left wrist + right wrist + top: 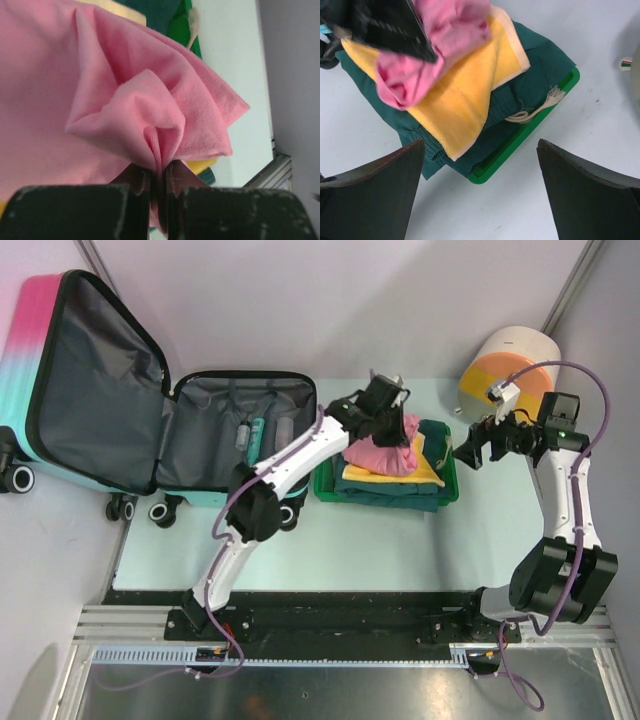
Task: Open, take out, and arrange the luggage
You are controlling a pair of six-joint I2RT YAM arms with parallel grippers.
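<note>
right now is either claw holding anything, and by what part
The left claw pinches the pink cloth by a bunched fold; the right claw is open and holds nothing.

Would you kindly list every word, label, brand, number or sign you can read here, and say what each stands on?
No text can be read in any view.
luggage shell: colour only, no lettering shows.
pink cloth, yellow towel and dark green garment: no print or label.
small white tag at the right edge of the right wrist view: too small and blurred to read.
</note>
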